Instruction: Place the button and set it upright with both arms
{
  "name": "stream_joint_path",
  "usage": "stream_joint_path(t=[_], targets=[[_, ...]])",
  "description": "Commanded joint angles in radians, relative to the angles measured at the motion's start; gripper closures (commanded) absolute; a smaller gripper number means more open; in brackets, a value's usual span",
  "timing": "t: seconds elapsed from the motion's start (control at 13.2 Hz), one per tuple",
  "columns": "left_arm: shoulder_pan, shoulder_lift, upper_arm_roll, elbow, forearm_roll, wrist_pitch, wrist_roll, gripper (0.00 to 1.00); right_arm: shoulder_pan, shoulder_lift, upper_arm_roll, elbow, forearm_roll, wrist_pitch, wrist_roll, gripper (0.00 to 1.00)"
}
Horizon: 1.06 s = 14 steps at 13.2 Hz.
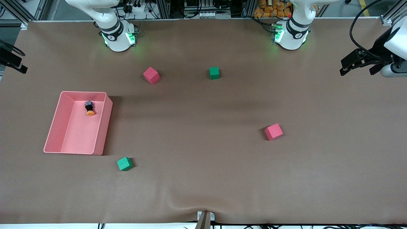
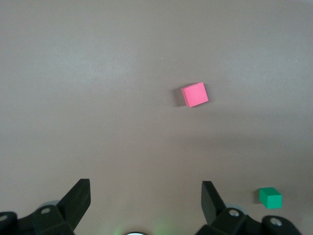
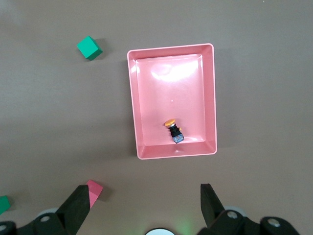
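Observation:
The button lies on its side inside the pink tray, in the part of the tray farther from the front camera, with its orange cap toward that camera. In the right wrist view the button lies close to one short wall of the tray. My right gripper hangs high over the table, open and holding nothing. My left gripper is also high up, open and empty, looking down on the cloth; it shows at the left arm's end of the front view.
Two red cubes and two green cubes lie scattered on the brown cloth. The left wrist view shows a red cube and a green cube. The cloth is rumpled at the table's front edge.

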Motion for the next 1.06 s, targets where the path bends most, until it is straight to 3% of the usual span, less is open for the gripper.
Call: stream_joint_path(t=[0.0,0.46,0.76,0.99], targets=[[0.010,0.000,-0.003,0.010,-0.008,-0.011,0.019,0.00,-0.013,-0.008,0.001,-0.032,-0.005,-0.001,-0.011,0.00],[0.010,0.000,-0.003,0.009,-0.006,-0.011,0.020,0.00,-0.050,0.000,0.001,-0.148,-0.005,0.080,-0.029,0.00],[0.010,0.000,-0.003,0.009,-0.006,-0.011,0.020,0.00,-0.094,0.001,-0.001,-0.373,-0.005,0.254,-0.116,0.00],[0.010,0.000,-0.003,0.009,-0.006,-0.011,0.019,0.00,-0.148,0.012,0.001,-0.624,-0.005,0.489,-0.213,0.00]])
